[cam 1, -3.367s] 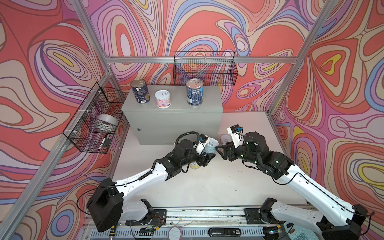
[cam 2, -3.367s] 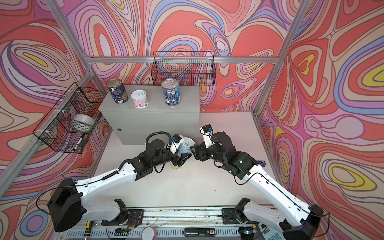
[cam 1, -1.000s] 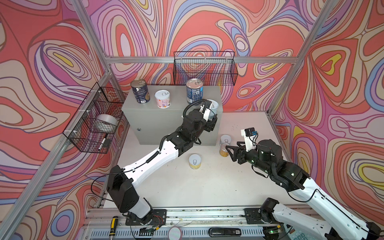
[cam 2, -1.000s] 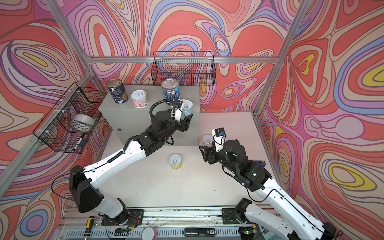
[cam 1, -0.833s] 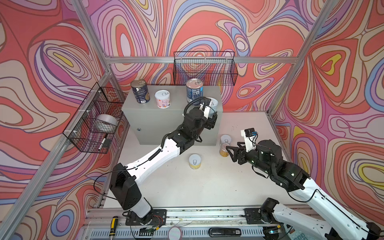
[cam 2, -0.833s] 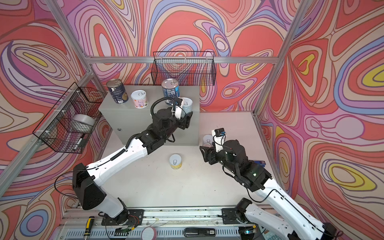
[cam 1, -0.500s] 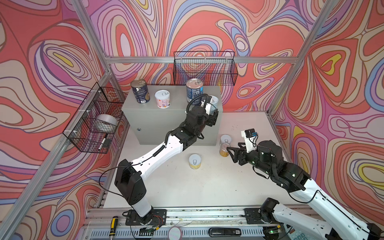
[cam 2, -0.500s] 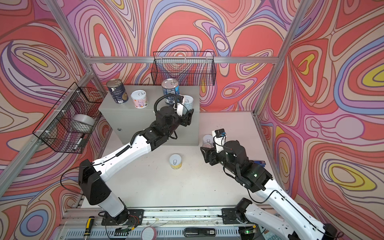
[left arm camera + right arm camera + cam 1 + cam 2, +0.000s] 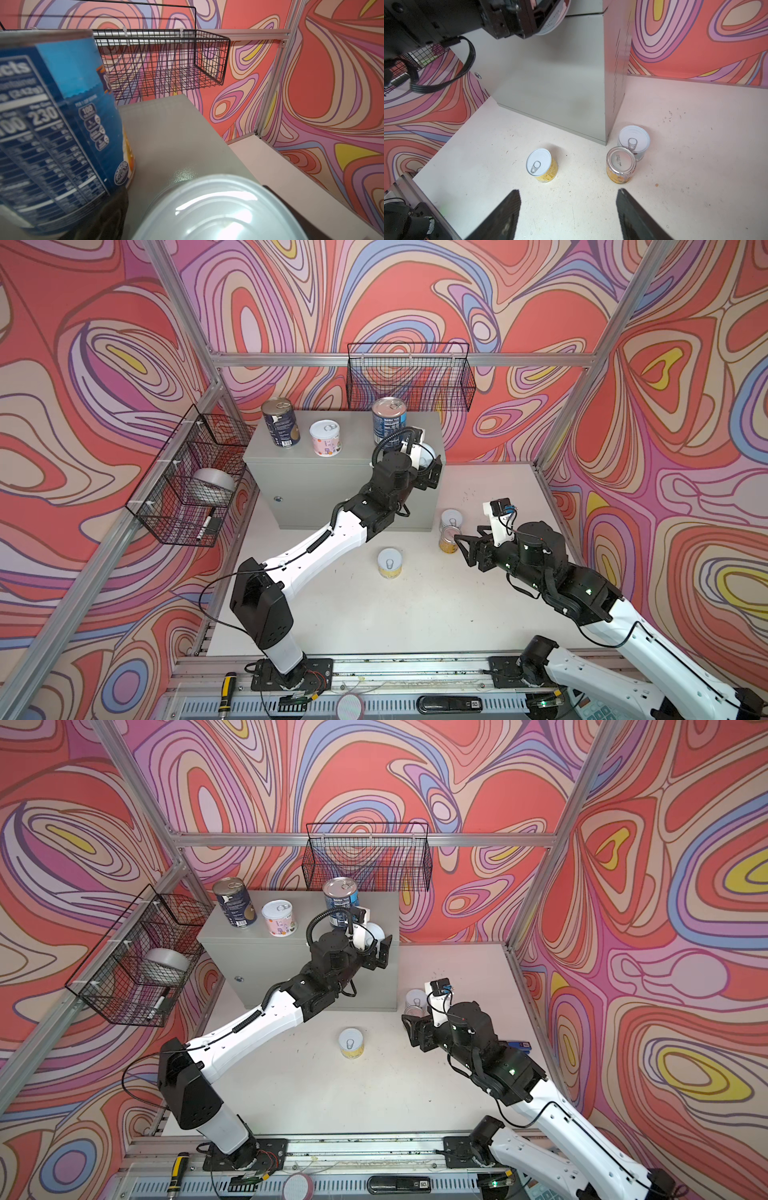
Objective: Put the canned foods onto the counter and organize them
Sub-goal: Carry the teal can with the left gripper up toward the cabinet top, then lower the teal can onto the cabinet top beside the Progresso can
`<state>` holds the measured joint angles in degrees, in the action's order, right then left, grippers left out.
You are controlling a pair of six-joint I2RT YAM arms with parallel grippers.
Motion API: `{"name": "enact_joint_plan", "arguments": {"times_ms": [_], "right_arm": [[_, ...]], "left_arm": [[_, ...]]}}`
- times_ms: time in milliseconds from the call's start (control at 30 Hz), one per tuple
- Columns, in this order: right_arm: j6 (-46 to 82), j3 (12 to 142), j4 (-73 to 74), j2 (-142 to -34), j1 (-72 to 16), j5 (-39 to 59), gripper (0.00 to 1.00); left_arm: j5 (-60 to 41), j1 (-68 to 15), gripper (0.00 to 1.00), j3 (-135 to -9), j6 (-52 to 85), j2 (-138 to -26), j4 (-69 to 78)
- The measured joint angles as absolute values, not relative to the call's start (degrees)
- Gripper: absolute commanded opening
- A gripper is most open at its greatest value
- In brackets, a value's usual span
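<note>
Four cans now on the counter (image 9: 345, 464): two tall blue (image 9: 280, 423) (image 9: 388, 416), one pink (image 9: 325, 437), one pale can (image 9: 428, 454) newly set at the right end. Left fingers (image 9: 432, 468) have just spread wide, releasing it. Right fingers (image 9: 566, 209) part-open, empty. Three short cans (image 9: 542, 165) (image 9: 620, 165) (image 9: 634, 142) remain on the white tabletop (image 9: 415, 614); patterned walls around.

Walls (image 9: 415, 290): red, pink, lilac swirls. Cabinet (image 9: 324, 485): plain grey. Tabletop (image 9: 415, 614): white, speckled. Tall cans (image 9: 281, 423): dark blue labels. Short cans: pink (image 9: 325, 438), yellow (image 9: 390, 564), orange (image 9: 619, 166). Wire baskets (image 9: 409, 377): black.
</note>
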<state>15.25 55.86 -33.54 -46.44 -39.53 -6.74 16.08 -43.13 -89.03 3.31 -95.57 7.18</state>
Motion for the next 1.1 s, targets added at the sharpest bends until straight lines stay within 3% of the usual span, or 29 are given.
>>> {"name": "enact_joint_plan", "arguments": {"times_ms": [33,233,733,1100], "right_arm": [[15.25,55.86,-33.61,-46.44,-39.53,-6.81,0.76],[15.25,55.86,-34.11,-46.52,-39.53,-7.07,0.76],[15.27,55.86,-34.2,-47.53,-39.53,-7.05,0.76],[15.25,55.86,-34.3,-47.37,-39.53,-7.05,0.76]], "left_arm": [[15.97,-43.13,0.78,-89.14,3.05,-95.72,7.31],[16.16,-43.05,0.66,-91.39,1.04,-96.92,8.4],[16.1,-42.81,0.65,-99.96,0.1,-102.45,4.12],[16.51,-42.74,0.7,-106.72,0.78,-106.69,0.75]]}}
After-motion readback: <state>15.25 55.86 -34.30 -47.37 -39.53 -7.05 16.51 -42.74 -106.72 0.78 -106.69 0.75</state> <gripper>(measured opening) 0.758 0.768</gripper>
